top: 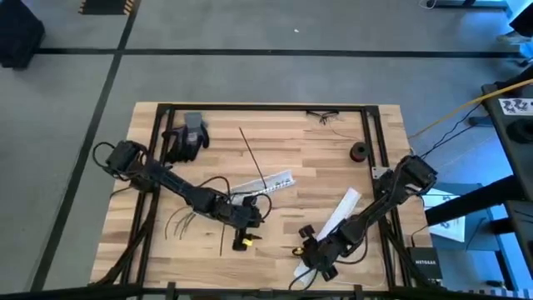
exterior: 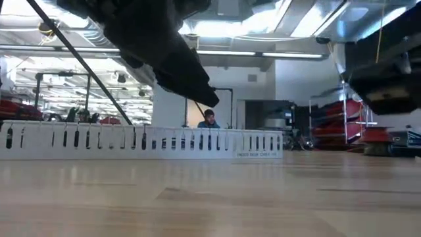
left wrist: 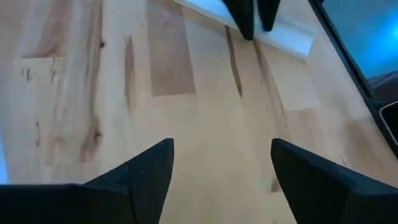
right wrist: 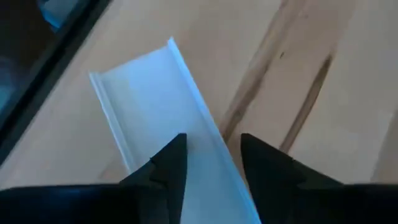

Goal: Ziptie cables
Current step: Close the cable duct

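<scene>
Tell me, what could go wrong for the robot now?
1. The right claw is open right over the white strip, so it might grab that instead of the cables.
2. The left claw is open over bare wood, away from the cables, so it could close on nothing.
3. The two claws are near each other, so they might bump.

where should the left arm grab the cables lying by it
Judging by the high view, the cables lie loose on the table, ends splayed. Probably best gripped from straight above, mid-bundle, where the strands run closest, fingers across them. The left gripper is open nearby.
</scene>
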{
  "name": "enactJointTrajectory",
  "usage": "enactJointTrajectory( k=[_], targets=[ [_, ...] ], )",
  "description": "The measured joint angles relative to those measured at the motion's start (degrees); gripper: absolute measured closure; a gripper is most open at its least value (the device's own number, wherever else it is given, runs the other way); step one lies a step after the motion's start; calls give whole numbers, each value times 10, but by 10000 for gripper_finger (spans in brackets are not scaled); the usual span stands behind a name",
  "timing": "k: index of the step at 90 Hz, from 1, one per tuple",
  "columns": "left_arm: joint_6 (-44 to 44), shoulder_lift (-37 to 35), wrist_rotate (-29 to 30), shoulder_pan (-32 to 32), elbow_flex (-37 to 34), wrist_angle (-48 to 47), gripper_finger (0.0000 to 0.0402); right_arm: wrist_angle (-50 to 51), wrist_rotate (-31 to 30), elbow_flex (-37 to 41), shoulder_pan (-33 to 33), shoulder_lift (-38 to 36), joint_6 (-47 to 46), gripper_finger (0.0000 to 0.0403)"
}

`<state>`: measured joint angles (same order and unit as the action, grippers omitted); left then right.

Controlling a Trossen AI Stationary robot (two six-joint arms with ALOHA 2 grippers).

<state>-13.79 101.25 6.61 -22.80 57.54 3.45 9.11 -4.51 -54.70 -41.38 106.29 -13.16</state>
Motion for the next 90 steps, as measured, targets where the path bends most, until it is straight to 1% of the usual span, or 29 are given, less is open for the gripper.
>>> enactJointTrajectory(
  k=[8, 16, 21, 25, 32, 41, 51, 58, 73, 82, 90],
  targets=[
    [-7, 0, 0, -1, 0, 0, 139, 3, 10, 0, 6, 1, 2, 325],
    [-10, 0, 0, -1, 0, 2, 139, 8, 11, 0, 11, 2, 4, 375],
    [-10, 0, 0, -1, 0, 4, 139, 6, 5, 1, 14, 2, 3, 393],
    [-11, 0, 0, -1, 0, 4, 139, 10, -9, -2, 14, 3, 3, 394],
    [-17, 0, 0, -1, 0, 5, 139, 31, -51, -15, 12, 1, 3, 394],
    [-26, 0, 1, -1, 5, 1, 139, 94, -112, -44, 13, -4, 6, 400],
    [-29, 0, 3, -1, 19, 4, 139, 190, -200, -98, 13, -6, 6, 401],
    [-38, 0, 19, -1, 28, 3, 139, 252, -261, -137, 13, -6, 5, 402],
    [-81, 0, 70, -2, 33, 1, 139, 326, -389, -193, 13, -6, -10, 402],
    [-95, 0, 102, -5, 30, 7, 139, 337, -417, -206, 18, -7, -18, 403],
    [-101, 0, 110, -5, 29, 19, 139, 336, -424, -206, 20, -7, -18, 403]
  ],
)
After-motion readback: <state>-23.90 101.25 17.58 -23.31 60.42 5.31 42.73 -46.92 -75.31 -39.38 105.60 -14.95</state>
